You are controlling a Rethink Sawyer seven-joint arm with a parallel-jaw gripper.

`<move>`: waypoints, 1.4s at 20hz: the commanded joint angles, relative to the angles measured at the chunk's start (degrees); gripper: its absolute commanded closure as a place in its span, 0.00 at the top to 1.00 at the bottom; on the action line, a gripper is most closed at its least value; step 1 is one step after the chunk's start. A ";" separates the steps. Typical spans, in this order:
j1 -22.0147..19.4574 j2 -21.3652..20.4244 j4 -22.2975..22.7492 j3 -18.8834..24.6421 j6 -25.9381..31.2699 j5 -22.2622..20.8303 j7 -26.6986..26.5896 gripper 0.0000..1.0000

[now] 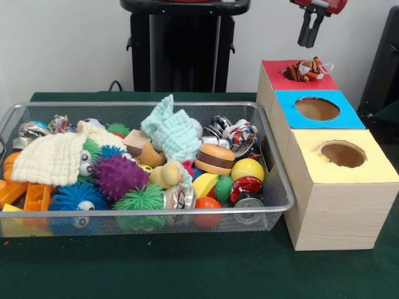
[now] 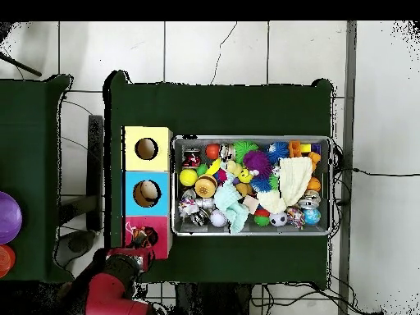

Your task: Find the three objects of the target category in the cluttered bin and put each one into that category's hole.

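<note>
The tiger-striped plush (image 1: 305, 70) sits in the red box's hole (image 1: 298, 71); the cream and mint cloths remain in the bin (image 1: 274, 180). The gripper (image 1: 310, 37) hangs above, fingers together, empty.

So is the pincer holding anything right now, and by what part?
Nothing. The pincer hangs empty above the red-topped box, while the tiger plush rests in the hole, apart from it.
</note>
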 commanded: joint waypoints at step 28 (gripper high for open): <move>-3.59 7.44 -2.54 8.39 -5.53 4.79 16.85 0.00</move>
